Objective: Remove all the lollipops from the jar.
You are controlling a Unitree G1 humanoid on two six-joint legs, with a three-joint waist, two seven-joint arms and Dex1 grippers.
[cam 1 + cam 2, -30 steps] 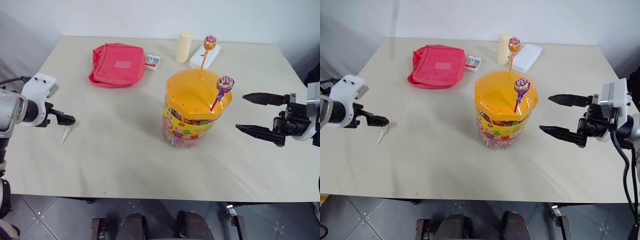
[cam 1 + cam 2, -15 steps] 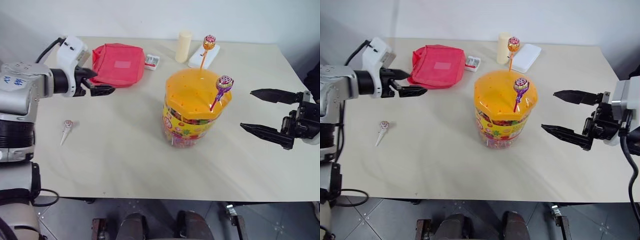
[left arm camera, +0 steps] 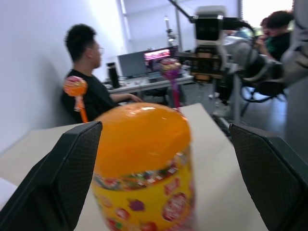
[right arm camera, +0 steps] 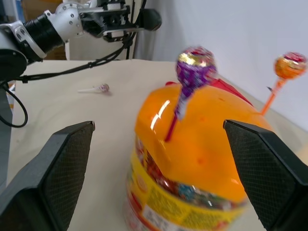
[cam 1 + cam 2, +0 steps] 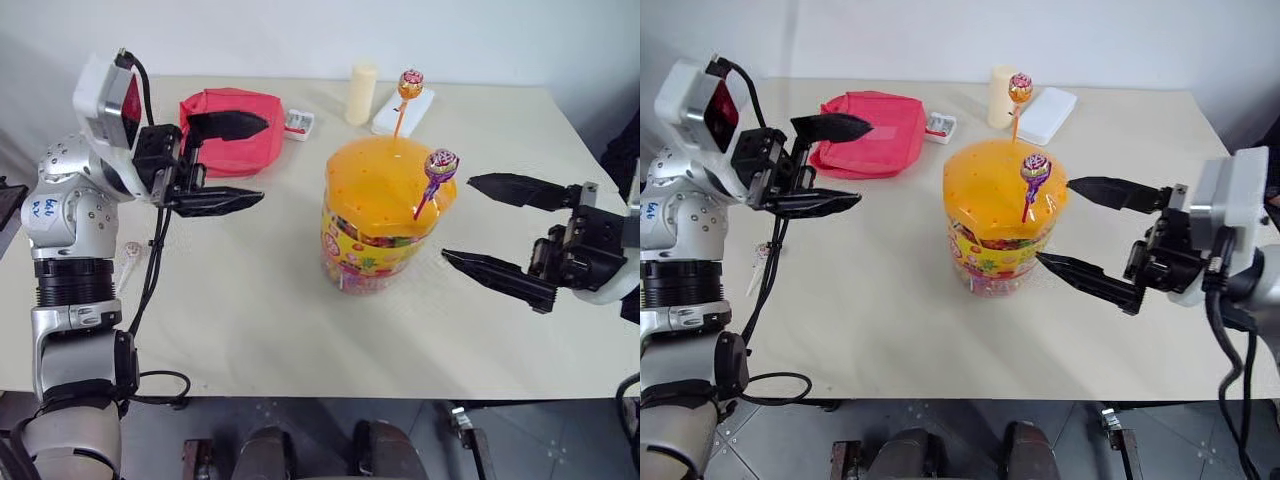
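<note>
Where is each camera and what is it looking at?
Left eye view: on the head, looking down at the table, the jar and both arms.
Right eye view: beside it, same scene; the left gripper and the right gripper are open.
Left wrist view: on the left wrist, looking between its two fingers at the jar, with people behind.
Right wrist view: on the right wrist, facing the jar from the other side.
Shared: both wrist views show the purple lollipop and the orange lollipop standing in the lid.

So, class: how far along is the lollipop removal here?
Done: one lollipop lies on the table. In hand: nothing; the left gripper and right gripper are open either side of the jar. Left: the purple lollipop and orange lollipop stand in its lid.
</note>
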